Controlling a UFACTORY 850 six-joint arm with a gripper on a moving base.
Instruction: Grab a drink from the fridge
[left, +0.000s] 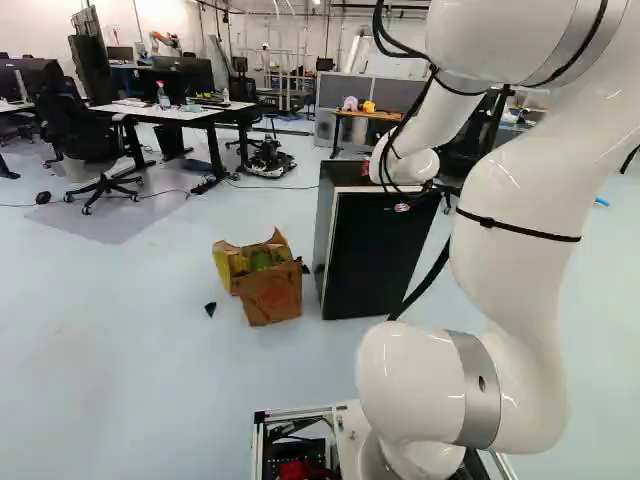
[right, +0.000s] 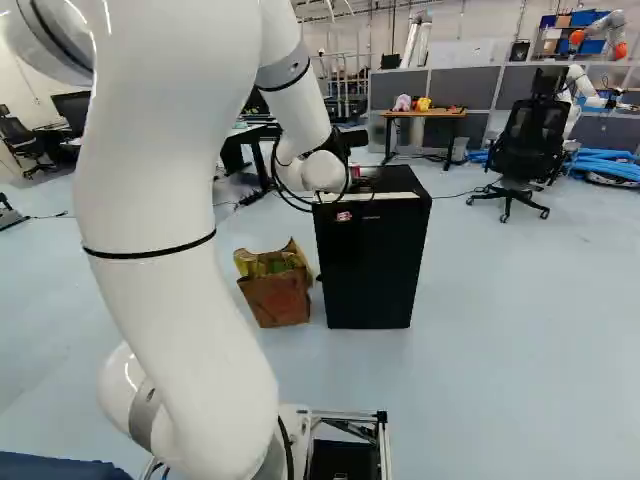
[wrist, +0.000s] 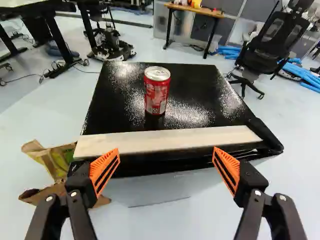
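While the gripper (wrist: 166, 151) is wide, holding nothing, the red can (wrist: 156, 92) stands up straight on top of the fridge (right: 366, 262). From the gripper, the can is at twelve o'clock, just past the white strip (wrist: 167, 140). The bag (left: 270, 293) is on the floor at nine o'clock from the fridge. The fridge front looks shut, but it is too dark to be sure. The gripper is near the can, so the reaching seems partly done. What is left is to go ahead, squeeze the can and lift it.
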